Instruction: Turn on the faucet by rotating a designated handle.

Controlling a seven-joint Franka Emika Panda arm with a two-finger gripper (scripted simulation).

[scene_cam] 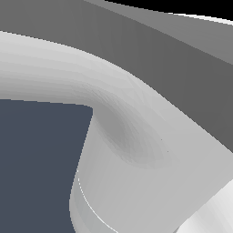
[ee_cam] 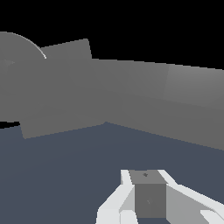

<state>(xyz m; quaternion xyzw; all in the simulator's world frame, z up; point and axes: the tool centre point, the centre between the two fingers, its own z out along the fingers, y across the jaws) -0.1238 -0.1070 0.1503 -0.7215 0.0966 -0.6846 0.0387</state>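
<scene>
Beyond your hand [ee_cam: 144, 192], across a strip of dark floor and apart from it, the handle [ee_cam: 175, 103] lies as a long grey bar, its long axis running crosswise to your approach. At one end it meets the faucet [ee_cam: 57, 87] plate. Whether the hand is spread or pressed together you cannot tell. The exterior view shows only the robot arm [scene_cam: 136, 159], close up.

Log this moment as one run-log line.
gripper: near faucet, state unclear | handle: no contact seen | exterior view: blocked by arm
</scene>
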